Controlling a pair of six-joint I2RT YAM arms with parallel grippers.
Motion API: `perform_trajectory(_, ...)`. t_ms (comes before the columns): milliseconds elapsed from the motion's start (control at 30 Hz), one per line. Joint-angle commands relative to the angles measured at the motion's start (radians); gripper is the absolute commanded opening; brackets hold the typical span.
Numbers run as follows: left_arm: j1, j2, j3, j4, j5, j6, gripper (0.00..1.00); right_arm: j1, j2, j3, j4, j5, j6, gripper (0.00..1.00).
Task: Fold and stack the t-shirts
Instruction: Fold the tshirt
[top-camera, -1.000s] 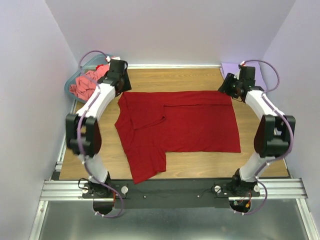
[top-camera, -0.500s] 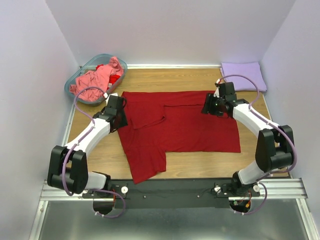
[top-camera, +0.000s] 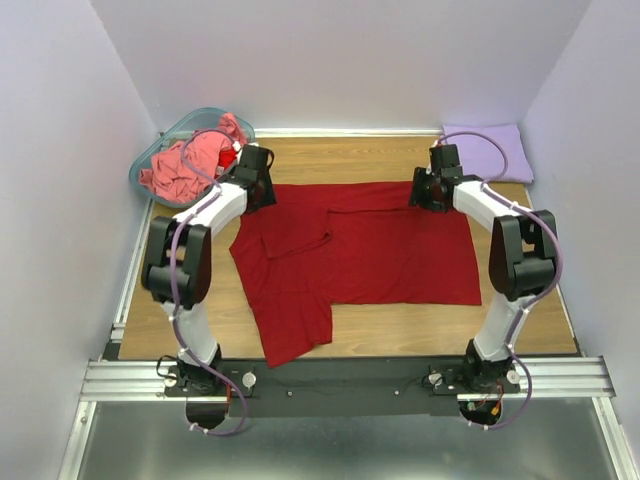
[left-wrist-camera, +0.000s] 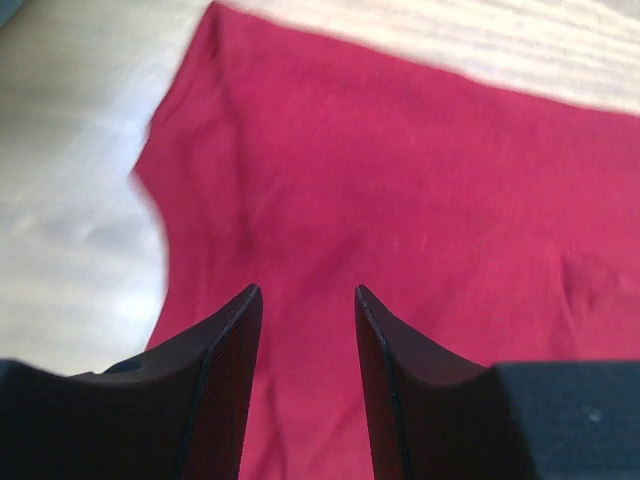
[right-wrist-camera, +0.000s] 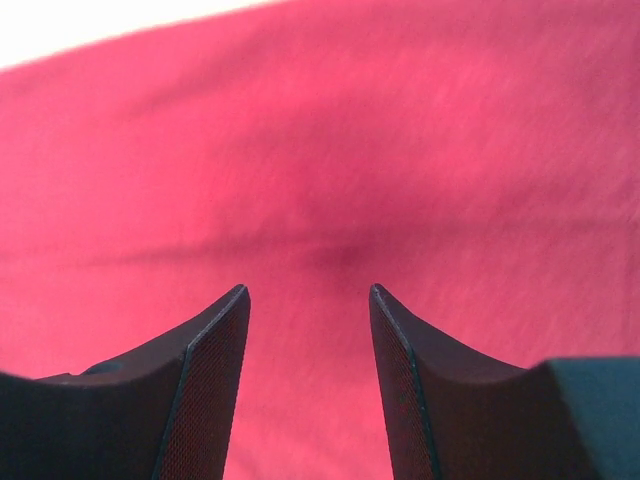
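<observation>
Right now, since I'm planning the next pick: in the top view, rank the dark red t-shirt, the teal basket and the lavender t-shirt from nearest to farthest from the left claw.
From the left claw:
1. dark red t-shirt, directly beneath it, mid-table.
2. teal basket, just to its left, far-left corner.
3. lavender t-shirt, far-right corner.

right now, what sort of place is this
Probably a robot lab test cell: a wooden table boxed in by plain lavender walls, two arms bolted to an aluminium rail, a dark red t-shirt spread out.
</observation>
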Motion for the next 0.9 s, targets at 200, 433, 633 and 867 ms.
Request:
perform_trajectory(200,-0.001,0.236,0.168,-0.009,0.012,0.033,0.50,-0.013,0.174,0.128,0.036,0.069,-0.056,0.58)
perform_trajectory(433,0.056,0.303,0.198,-0.041,-0.017,0.018,0.49,-0.013,0.276,0.223,0.037,0.030,-0.066,0.57)
perform_trajectory(633,0.113,0.334,0.221,-0.056,-0.009,0.038,0.48,-0.012,0.348,0.287,0.037,-0.009,-0.076,0.57)
perform_trajectory(867,0.142,0.379,0.260,-0.067,-0.006,0.050,0.48,-0.012,0.415,0.344,0.039,-0.069,-0.076,0.57)
